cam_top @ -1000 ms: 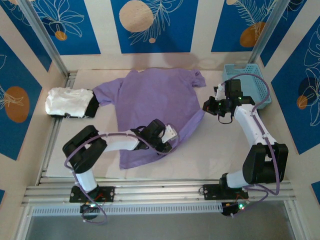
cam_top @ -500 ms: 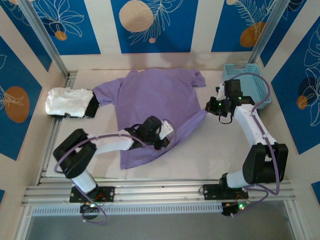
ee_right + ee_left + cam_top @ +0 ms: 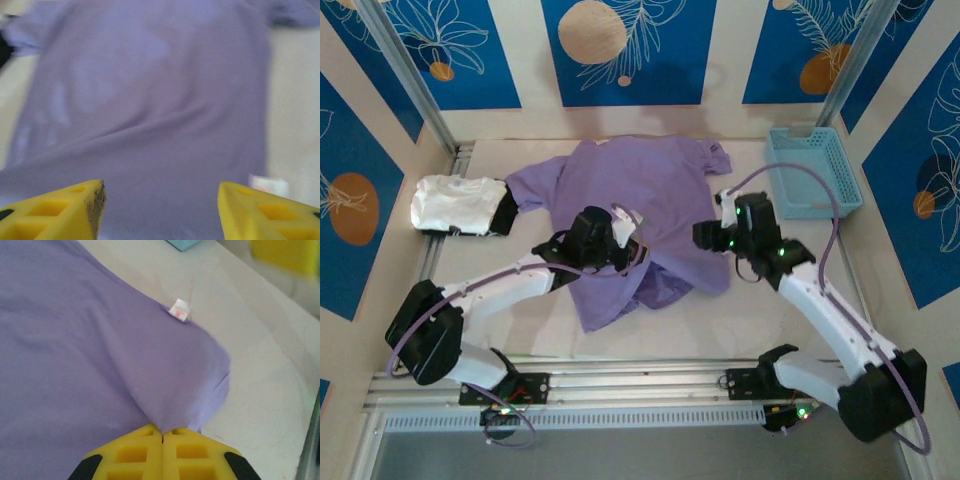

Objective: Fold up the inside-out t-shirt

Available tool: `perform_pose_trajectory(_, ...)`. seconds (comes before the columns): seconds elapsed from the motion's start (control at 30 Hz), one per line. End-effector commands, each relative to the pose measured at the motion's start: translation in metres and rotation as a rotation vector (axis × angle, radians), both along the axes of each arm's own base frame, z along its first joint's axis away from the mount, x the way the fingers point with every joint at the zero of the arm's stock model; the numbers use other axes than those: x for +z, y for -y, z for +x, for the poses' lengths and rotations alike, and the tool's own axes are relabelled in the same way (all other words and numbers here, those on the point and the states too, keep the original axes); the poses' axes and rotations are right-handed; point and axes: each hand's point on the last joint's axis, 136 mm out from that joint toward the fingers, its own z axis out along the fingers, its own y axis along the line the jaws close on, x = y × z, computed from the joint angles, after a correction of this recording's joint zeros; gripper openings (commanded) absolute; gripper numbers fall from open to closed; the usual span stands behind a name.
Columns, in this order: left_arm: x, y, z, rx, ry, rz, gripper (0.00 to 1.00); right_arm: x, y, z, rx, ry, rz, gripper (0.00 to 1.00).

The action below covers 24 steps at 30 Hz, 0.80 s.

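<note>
The lavender t-shirt (image 3: 630, 185) lies spread on the table, its lower hem bunched and partly turned over near the front. My left gripper (image 3: 623, 246) is shut on a pinch of the shirt's fabric (image 3: 165, 390), which rises in a peak to the yellow fingers (image 3: 135, 455); a small white tag (image 3: 180, 310) sits on the seam beyond. My right gripper (image 3: 706, 236) hovers at the shirt's right side, open, with the purple cloth (image 3: 150, 100) spread below and nothing between its fingers (image 3: 60, 210). A white label (image 3: 269, 185) peeks beside the right finger.
A folded white garment (image 3: 455, 203) and a black one (image 3: 504, 213) lie at the left edge of the table. A light-blue basket (image 3: 813, 170) stands at the back right. Bare tabletop (image 3: 770, 310) lies to the front right of the shirt.
The left gripper has carried the shirt's lower hem away from the front edge, bunching it. The right arm swung left from beside the basket to the shirt's right side.
</note>
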Motion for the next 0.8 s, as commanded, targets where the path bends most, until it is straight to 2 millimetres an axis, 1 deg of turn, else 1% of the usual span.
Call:
perform_pose_trajectory(0.0, 0.042, -0.004, 0.005, 0.020, -0.040, -0.095, 0.00, -0.003, -0.049, -0.021, 0.199, 0.172, 0.068, 0.57)
perform_pose_trajectory(0.07, 0.054, -0.008, 0.008, 0.030, -0.056, -0.109, 0.00, -0.014, -0.071, -0.033, 0.273, 0.250, 0.067, 0.51)
perform_pose_trajectory(0.17, 0.073, -0.013, 0.012, 0.046, -0.057, -0.116, 0.00, -0.036, -0.103, -0.043, 0.364, 0.361, 0.003, 0.49)
perform_pose_trajectory(0.27, 0.086, -0.013, 0.008, 0.026, -0.059, -0.109, 0.00, -0.061, -0.130, -0.039, 0.422, 0.402, -0.107, 0.47)
perform_pose_trajectory(0.3, 0.089, -0.013, 0.007, 0.021, -0.055, -0.105, 0.00, -0.065, -0.138, -0.037, 0.438, 0.427, -0.133, 0.45)
perform_pose_trajectory(0.33, 0.091, -0.013, 0.007, 0.016, -0.053, -0.099, 0.00, -0.073, -0.143, -0.034, 0.447, 0.437, -0.158, 0.42)
perform_pose_trajectory(0.5, 0.103, -0.016, 0.002, -0.019, -0.025, -0.071, 0.00, -0.095, -0.155, -0.013, 0.436, 0.559, -0.227, 0.35)
perform_pose_trajectory(0.57, 0.109, -0.014, -0.002, -0.044, -0.017, -0.078, 0.00, -0.102, -0.153, 0.000, 0.391, 0.587, -0.266, 0.31)
perform_pose_trajectory(0.67, 0.114, -0.018, -0.003, -0.050, 0.019, -0.063, 0.00, -0.105, -0.147, 0.009, 0.372, 0.620, -0.267, 0.28)
perform_pose_trajectory(0.77, 0.113, -0.023, -0.002, -0.047, 0.054, -0.025, 0.00, -0.102, -0.138, 0.008, 0.388, 0.617, -0.244, 0.28)
